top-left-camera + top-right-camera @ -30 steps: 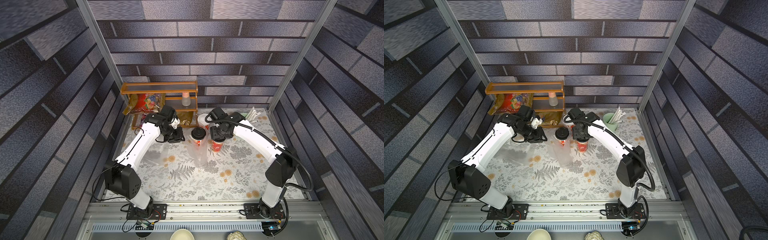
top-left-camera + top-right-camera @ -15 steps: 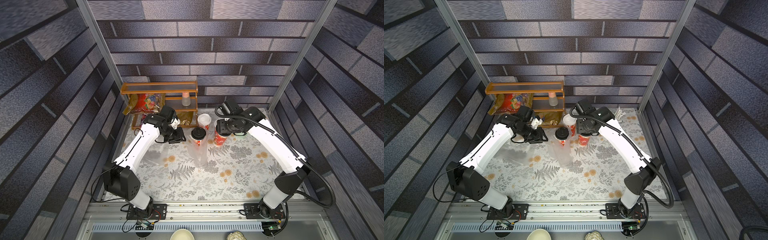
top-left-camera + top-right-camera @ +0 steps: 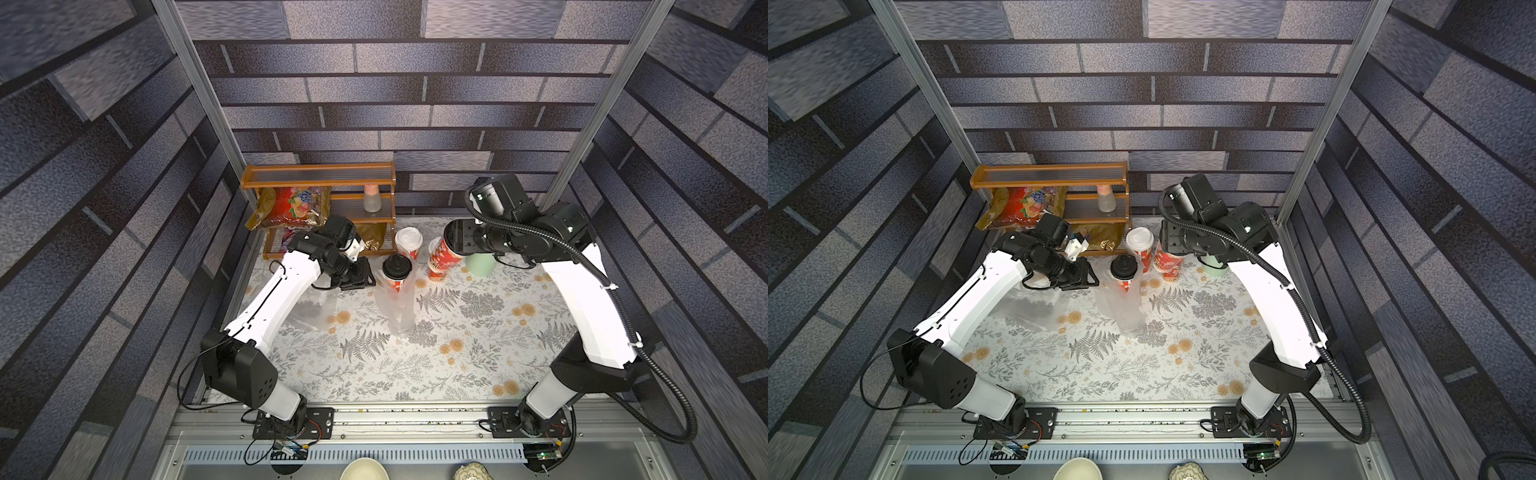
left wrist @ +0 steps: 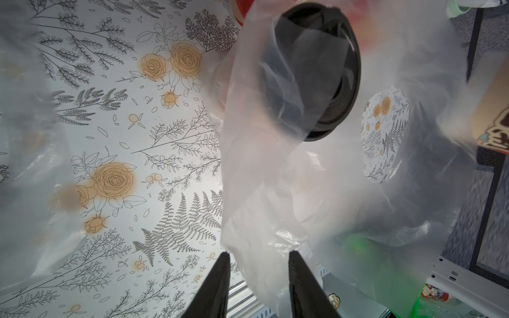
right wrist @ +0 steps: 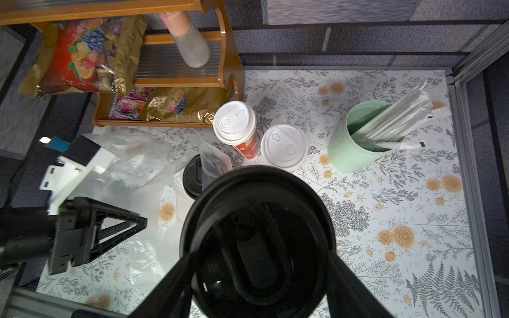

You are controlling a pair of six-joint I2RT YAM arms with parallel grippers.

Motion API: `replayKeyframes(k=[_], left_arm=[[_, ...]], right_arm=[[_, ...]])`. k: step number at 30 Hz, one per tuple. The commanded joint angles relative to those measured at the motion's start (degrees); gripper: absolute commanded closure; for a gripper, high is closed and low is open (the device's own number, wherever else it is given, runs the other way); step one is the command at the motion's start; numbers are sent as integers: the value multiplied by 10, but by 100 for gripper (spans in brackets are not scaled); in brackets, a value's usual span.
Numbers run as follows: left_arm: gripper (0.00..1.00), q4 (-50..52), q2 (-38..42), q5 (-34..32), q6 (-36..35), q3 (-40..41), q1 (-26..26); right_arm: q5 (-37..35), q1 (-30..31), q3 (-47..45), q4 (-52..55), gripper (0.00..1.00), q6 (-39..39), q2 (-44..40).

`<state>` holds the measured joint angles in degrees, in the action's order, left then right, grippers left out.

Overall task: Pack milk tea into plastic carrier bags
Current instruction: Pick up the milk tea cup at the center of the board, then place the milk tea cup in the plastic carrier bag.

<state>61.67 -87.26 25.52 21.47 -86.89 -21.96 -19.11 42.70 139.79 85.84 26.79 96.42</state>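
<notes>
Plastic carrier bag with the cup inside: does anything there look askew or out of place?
Yes. A fold of the plastic carrier bag lies across the black lid of the cup inside it, so the bag's mouth is partly covered. The cup stands upright, and no spill shows.

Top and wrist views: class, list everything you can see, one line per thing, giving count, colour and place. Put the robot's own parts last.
shelf: one, brown, back, left arm's side.
packets: three seen; red, pink, gold; on shelf.
bottle: one, pale with pink cap, on shelf.
cups: four, red; two white-lidded beside shelf, one black-lidded in a bag, one black-lidded held.
bags: two, clear; one around a cup, one under left arm.
straw cup: one, pale green, back right; white straws inside.
table: one, floral cloth.
bowl: one, cream, front, off the table.
left tool: black, bag plastic between its fingers.
right tool: black, gripping a cup.
</notes>
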Motion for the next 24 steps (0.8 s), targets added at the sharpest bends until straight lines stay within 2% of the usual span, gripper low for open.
replayKeyframes(k=[1,6,12,24], left_arm=[[67,-4,20,8,7,12,-5],[75,-8,21,13,7,14,-7],[83,-11,20,20,8,11,-10],[86,-12,23,16,14,14,-14]], right_arm=[[-16,15,54,51,33,13,25],[0,34,117,50,34,22,45],[37,55,129,7,35,36,47],[81,93,130,-19,35,50,81]])
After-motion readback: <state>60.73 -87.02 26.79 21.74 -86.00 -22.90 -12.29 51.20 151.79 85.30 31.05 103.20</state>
